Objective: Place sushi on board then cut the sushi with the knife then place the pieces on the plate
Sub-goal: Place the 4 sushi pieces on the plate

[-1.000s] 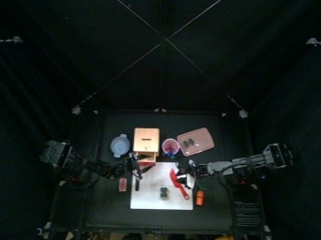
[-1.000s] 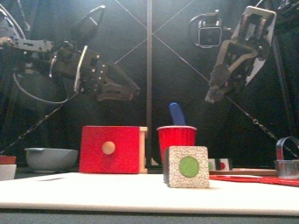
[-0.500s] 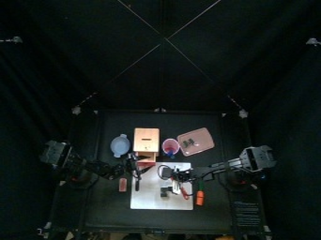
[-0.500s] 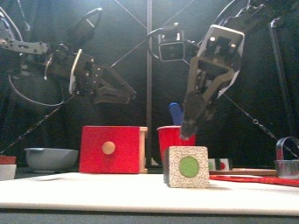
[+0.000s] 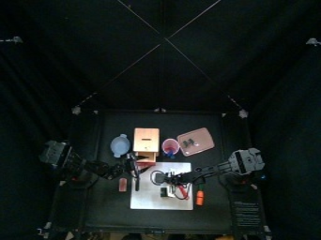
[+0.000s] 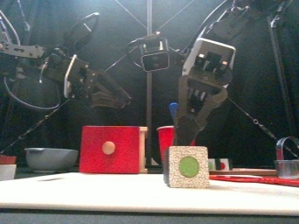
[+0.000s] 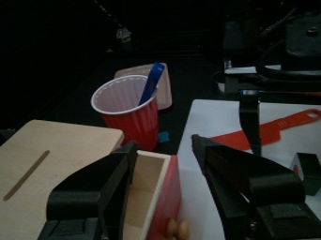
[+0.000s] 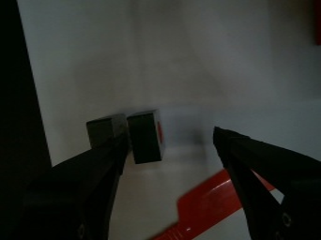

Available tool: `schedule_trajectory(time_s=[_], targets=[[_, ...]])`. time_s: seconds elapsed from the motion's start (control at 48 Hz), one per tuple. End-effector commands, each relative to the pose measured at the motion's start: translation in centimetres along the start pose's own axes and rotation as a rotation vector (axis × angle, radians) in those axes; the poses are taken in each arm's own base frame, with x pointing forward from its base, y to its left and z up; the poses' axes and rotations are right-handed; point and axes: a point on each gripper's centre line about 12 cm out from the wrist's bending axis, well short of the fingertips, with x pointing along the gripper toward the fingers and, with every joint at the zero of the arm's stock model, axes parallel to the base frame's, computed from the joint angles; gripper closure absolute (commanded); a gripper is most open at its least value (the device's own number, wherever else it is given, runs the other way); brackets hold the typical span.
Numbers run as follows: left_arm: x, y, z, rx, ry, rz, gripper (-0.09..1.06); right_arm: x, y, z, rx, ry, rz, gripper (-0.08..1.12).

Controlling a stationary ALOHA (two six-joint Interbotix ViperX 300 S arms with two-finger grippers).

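Your right gripper (image 8: 167, 141) hangs wide open, empty. Sushi (image 8: 142, 139) stands on the white board (image 8: 189, 56) beneath its jaws. Placement looks done; for cutting you need the red knife (image 8: 207, 211) beside it.

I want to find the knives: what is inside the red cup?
The blue knife stands inside the red cup, its upper end leaning over the rim. The cup's bottom and the knife's lower end are hidden by the wall.
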Motion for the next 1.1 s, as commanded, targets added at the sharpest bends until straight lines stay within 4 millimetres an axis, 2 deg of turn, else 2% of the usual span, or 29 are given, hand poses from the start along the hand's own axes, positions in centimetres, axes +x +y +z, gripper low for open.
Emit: schedule_trajectory(time_s=[0.021, 0.333, 0.708, 0.875, 1.021, 1.104], targets=[[0.1, 0.1, 0.9, -0.018, -0.025, 0.007, 0.1, -1.0, 0.6, 1.0, -0.004, -0.038, 0.017, 0.02], [0.0, 0.1, 0.8, -0.018, -0.023, 0.008, 0.1, 0.0, 0.4, 0.6, -0.004, -0.014, 0.007, 0.07], [-0.1, 0.4, 0.4, -0.027, -0.005, 0.025, 0.1, 0.1, 0.2, 0.5, 0.002, -0.01, 0.003, 0.45], [-0.2, 0.5, 0.2, -0.027, 0.001, 0.028, 0.1, -2.1, -0.3, 0.4, 0.02, -0.008, -0.006, 0.48], [-0.2, 0.5, 0.2, -0.024, 0.002, 0.026, 0.1, -5.4, -3.3, -1.0, 0.079, 0.02, -0.054, 0.48], [-0.2, 0.5, 0.3, -0.026, -0.001, 0.027, 0.1, -7.5, -5.7, -2.4, 0.139, 0.021, -0.083, 0.48]])
